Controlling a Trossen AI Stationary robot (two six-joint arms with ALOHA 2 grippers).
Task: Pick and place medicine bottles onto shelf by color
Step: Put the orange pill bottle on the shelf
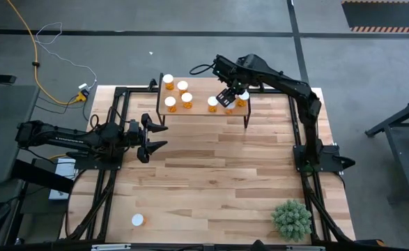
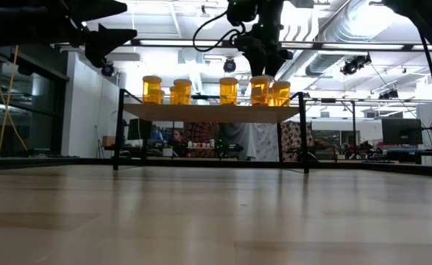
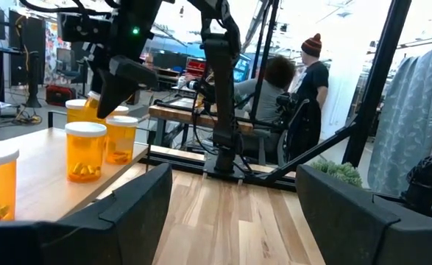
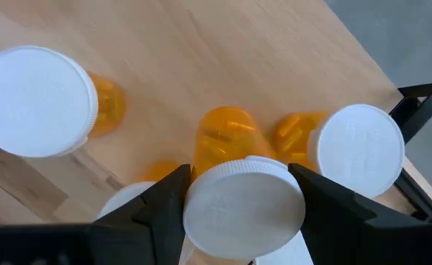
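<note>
The shelf [image 1: 201,88] stands at the table's far side, and several amber medicine bottles [image 1: 171,104] with white caps stand upright on its board. My right gripper [image 1: 226,99] hangs over the shelf's right half, shut on one more medicine bottle [image 4: 227,136]. Two other bottles stand close beside it: one [image 4: 35,99] and another [image 4: 359,147]. My left gripper [image 1: 164,136] waits open, level, in front of the shelf's left end, touching nothing. One bottle [image 1: 137,220] sits alone on the table near the front left. My right gripper pinches the bottle's white cap [image 4: 201,213] between its two fingers [image 4: 160,210], one on each side of the rim. The fingers come from above, pointing steeply down. The amber body hangs below the cap over the shelf board; I cannot tell whether its base touches the board.
A spiky green plant [image 1: 291,219] stands at the table's front right corner. Black frame rails [image 1: 298,139] run along both sides of the table. The wide plank area between shelf and front edge holds nothing else. People sit in the room beyond the table [image 3: 274,81].
</note>
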